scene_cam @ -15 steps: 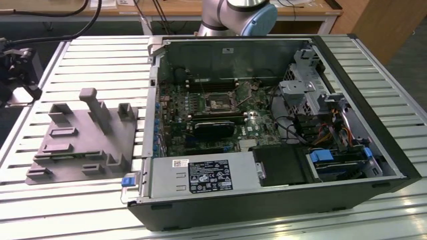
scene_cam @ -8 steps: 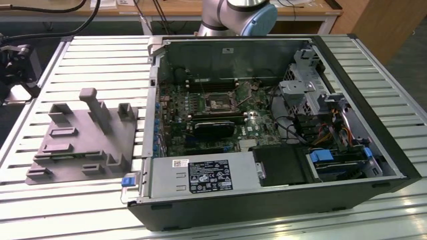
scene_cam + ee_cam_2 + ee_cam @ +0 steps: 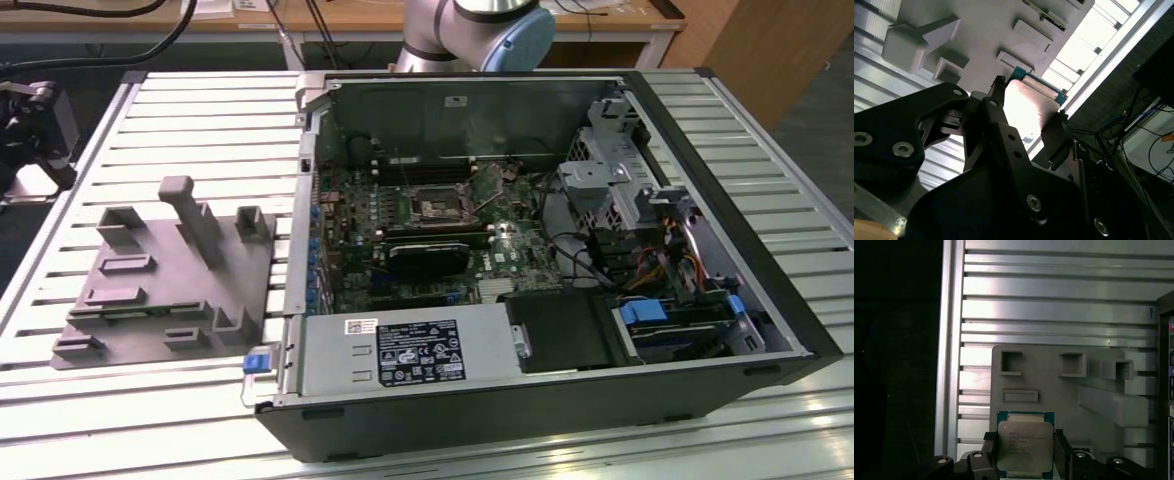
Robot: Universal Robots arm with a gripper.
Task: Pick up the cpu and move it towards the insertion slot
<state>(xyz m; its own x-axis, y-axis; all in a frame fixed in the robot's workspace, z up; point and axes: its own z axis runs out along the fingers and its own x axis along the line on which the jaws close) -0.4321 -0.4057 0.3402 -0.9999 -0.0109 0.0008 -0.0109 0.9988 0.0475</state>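
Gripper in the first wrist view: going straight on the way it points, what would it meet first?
Probably the grey plastic blocky fixture on the slatted metal table: the gripper, shut on the silvery square cpu, points at it. How far off is unclear.

The cpu [image 3: 1024,446] is silvery with a teal rim — the fixture [image 3: 1054,395] grey, the slatted table [image 3: 1054,300] striped silver.

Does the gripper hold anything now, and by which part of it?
Yes, the small flat square silvery-topped cpu, gripped by two opposite side edges between the gripper's black fingers.
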